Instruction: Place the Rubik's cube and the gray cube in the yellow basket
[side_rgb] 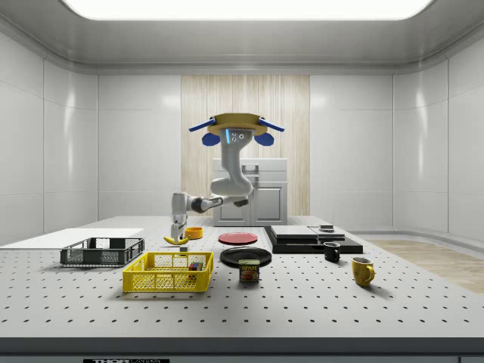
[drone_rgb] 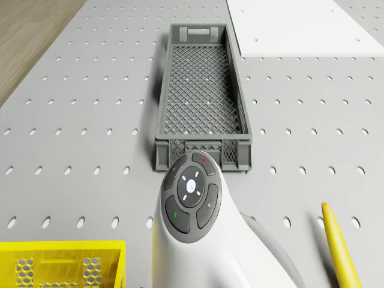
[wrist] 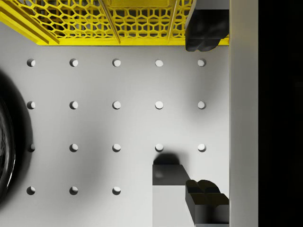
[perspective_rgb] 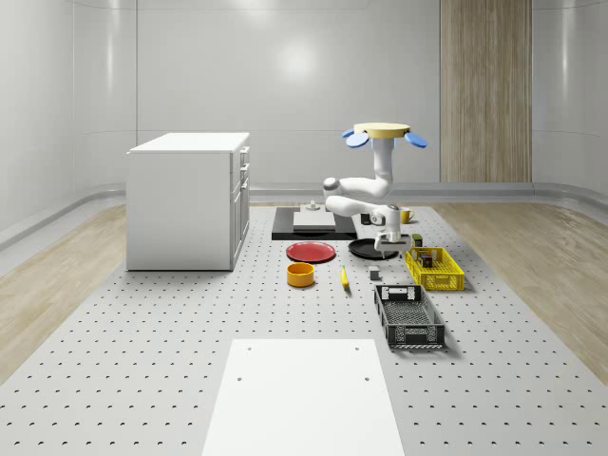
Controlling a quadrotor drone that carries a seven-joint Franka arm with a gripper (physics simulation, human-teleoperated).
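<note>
The jaws stood wide apart, dark blocky fingertips at either side, the gripper above the perforated table. The matte gray cube lay just inside one fingertip, off-centre. The honeycomb-mesh yellow basket sat near. The drone hovered above the table.

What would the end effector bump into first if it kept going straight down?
Probably the gray cube on the table, sitting beside one fingertip. The end effector points down beside the yellow basket; exact alignment is unclear.
</note>
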